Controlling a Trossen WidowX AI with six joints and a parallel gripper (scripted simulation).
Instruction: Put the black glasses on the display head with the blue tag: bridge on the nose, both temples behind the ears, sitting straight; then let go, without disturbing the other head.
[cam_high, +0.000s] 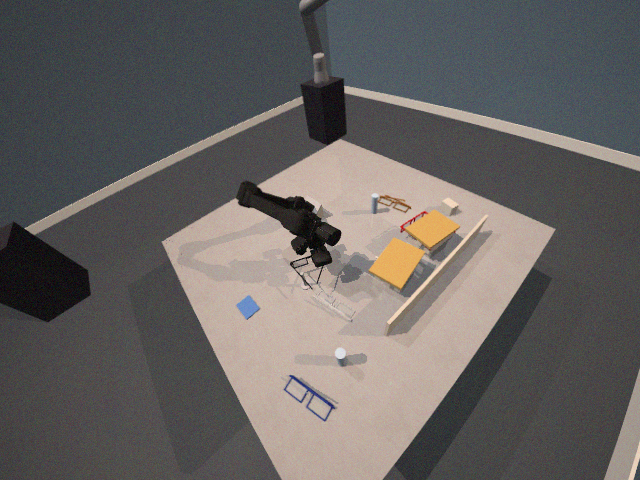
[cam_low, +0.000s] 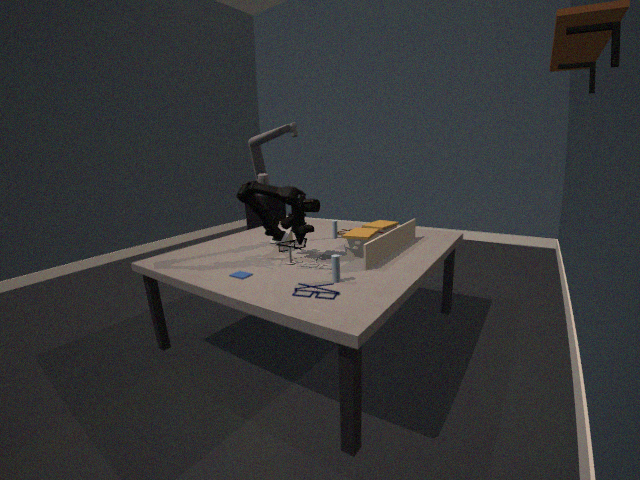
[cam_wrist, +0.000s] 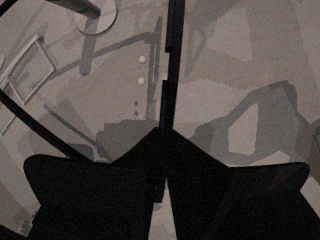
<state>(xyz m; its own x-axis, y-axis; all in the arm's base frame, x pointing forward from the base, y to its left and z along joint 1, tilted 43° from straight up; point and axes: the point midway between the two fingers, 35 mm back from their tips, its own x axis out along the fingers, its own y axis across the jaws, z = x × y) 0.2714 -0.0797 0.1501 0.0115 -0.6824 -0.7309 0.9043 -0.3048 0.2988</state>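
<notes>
My gripper (cam_high: 311, 254) (cam_low: 301, 241) (cam_wrist: 162, 134) is shut on the black glasses (cam_high: 298, 265) (cam_low: 295, 245) (cam_wrist: 173, 50) and holds them above the table. In the wrist view the dark frame runs up from between the fingertips, and a thin dark bar curves away to the left. A short post on a round base (cam_high: 305, 283) (cam_low: 290, 256) (cam_wrist: 104, 25) stands below the glasses, and I see no clear contact with it. Two units with orange sloping tops (cam_high: 397, 262) (cam_high: 432, 228) stand to the right. I cannot make out a blue tag, nose or ears on any head.
Clear glasses (cam_high: 331, 302) lie near the post. Blue glasses (cam_high: 308, 397) (cam_low: 315, 296) lie near the front, red glasses (cam_high: 406, 224) and brown glasses (cam_high: 394, 203) at the back. Two pale cylinders (cam_high: 374, 203) (cam_high: 340, 356), a blue square (cam_high: 248, 306) and a long upright board (cam_high: 437, 274) also stand or lie there.
</notes>
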